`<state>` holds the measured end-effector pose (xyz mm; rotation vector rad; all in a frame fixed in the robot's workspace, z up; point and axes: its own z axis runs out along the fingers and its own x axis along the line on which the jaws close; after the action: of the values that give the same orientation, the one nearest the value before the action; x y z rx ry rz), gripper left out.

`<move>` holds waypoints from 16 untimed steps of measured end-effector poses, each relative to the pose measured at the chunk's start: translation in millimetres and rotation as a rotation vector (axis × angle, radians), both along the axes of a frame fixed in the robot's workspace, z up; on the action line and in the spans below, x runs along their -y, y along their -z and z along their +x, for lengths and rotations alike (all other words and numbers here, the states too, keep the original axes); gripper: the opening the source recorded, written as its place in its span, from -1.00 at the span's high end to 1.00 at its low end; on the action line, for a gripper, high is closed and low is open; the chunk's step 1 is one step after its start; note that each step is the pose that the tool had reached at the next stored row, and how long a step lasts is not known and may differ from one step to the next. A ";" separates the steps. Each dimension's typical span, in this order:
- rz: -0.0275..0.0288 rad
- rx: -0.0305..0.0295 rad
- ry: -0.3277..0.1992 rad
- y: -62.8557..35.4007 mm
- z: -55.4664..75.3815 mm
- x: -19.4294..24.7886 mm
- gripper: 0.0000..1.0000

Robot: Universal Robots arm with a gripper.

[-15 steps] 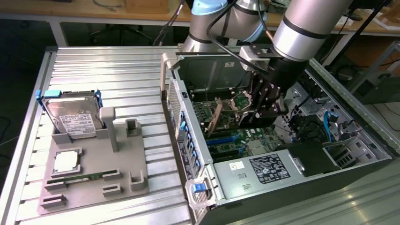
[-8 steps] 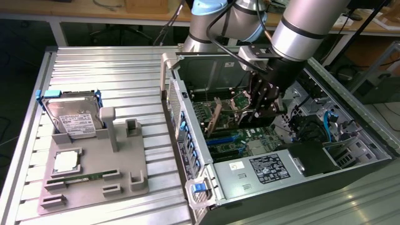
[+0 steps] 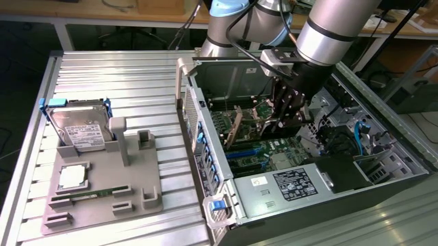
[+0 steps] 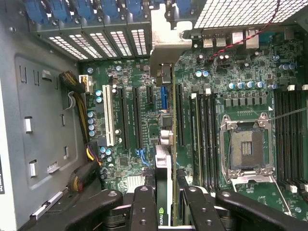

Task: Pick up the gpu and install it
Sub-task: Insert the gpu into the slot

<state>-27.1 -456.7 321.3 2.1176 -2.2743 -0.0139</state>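
- Gripper [image 4: 164, 204], inside the open case [image 3: 383, 148], clamps the gpu [image 4: 163, 163] edge-on above the motherboard [image 4: 130, 159].
- Risk: a tilted card could miss its slot and jam.

The ribbed metal table [image 3: 116, 77] bears a grey parts fixture [image 3: 102, 189] and an open computer case [image 3: 383, 189].

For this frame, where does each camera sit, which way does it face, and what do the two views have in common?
Exterior view: off the arm, above the bench, angled down at the open computer case and parts tray; the arm and gripper show, reaching into the case.
Wrist view: on the wrist, looking straight at the motherboard; the gripper shows, shut on the gpu, seen edge-on.
Shared: gripper, gpu, motherboard, case interior.
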 end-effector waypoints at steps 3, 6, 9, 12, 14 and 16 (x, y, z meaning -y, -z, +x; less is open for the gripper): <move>0.0000 0.0000 0.000 0.0 0.0 0.0 0.47; 0.0000 0.0000 0.000 0.0 0.0 0.0 0.47; 0.0000 0.0000 0.000 0.0 0.0 0.0 0.47; -0.0006 0.0064 -0.004 0.5 -0.1 0.0 0.47; -0.0008 0.0161 -0.012 1.1 -0.1 0.0 0.47; -0.0003 0.0208 -0.018 3.0 -0.9 -0.1 0.47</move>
<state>-27.9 -456.6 318.3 2.1481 -2.2662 0.0090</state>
